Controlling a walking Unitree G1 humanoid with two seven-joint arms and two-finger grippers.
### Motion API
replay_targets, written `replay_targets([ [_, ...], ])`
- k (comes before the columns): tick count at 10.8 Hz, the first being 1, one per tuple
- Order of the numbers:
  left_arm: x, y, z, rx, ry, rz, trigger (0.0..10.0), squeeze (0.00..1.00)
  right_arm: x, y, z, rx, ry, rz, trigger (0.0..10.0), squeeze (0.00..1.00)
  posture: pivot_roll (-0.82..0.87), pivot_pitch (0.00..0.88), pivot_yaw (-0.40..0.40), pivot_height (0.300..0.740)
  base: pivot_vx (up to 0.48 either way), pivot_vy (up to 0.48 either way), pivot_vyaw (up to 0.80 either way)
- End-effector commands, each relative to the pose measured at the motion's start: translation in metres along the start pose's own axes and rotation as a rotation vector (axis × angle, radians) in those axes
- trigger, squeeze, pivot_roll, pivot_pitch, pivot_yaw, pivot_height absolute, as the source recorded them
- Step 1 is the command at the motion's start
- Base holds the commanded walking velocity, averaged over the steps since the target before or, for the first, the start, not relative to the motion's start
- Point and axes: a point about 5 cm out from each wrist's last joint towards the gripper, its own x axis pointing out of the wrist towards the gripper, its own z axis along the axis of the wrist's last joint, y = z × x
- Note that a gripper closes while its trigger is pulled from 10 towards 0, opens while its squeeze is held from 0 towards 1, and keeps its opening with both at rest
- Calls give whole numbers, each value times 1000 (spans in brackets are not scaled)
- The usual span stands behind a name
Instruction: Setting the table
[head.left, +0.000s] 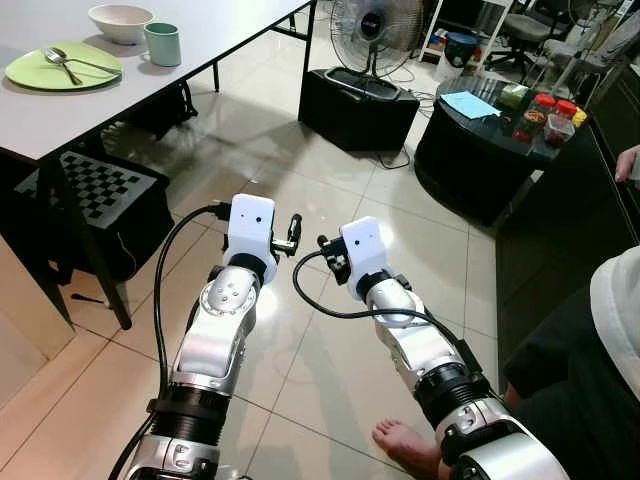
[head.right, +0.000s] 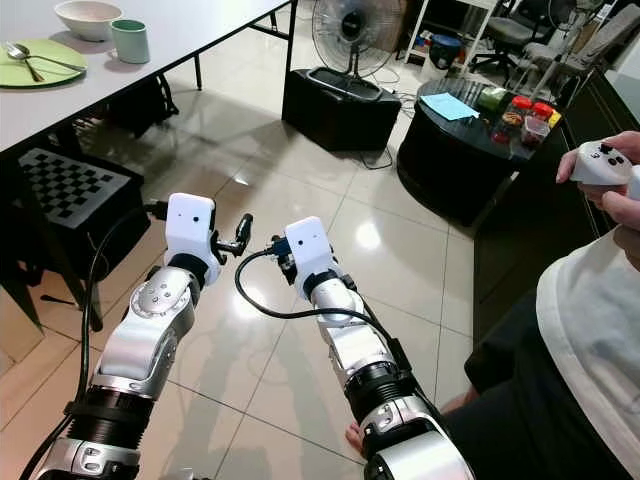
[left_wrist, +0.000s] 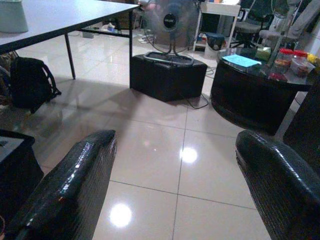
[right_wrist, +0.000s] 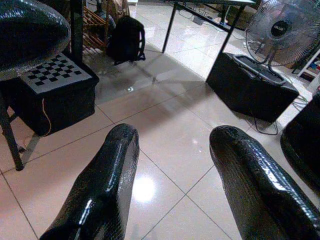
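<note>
On the grey table (head.left: 210, 28) at the far left lie a green plate (head.left: 40, 72) with a fork and spoon (head.left: 66, 62) on it, a white bowl (head.left: 120, 22) and a pale green mug (head.left: 162, 44). Both arms are held out over the tiled floor, well short of the table. My left gripper (head.left: 292, 236) is open and holds nothing; its fingers (left_wrist: 70, 190) frame bare floor. My right gripper (head.left: 330, 257) is close beside it, also open and empty, with its fingers (right_wrist: 105, 180) spread over the tiles.
A black box with a checkerboard top (head.left: 95, 195) sits under the table by its leg. A fan (head.left: 375, 25) stands on a black case (head.left: 355, 105). A round black table (head.left: 480, 150) holds jars. A person's bare foot (head.left: 405, 445) and a hand with a controller (head.right: 600, 160) are at the right.
</note>
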Motion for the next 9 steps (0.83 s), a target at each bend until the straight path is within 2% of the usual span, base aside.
replay_targets([
  [1,1,-6,6,8,-29,-23,10000,0,0,-8,1,3,-7,-21,10000,0,222,0,-137,740,0,0,0],
  [9,0,-6,8,31,-49,-17,10000,0,1,-9,2,8,-3,-32,10000,0,218,0,-132,740,0,0,0],
])
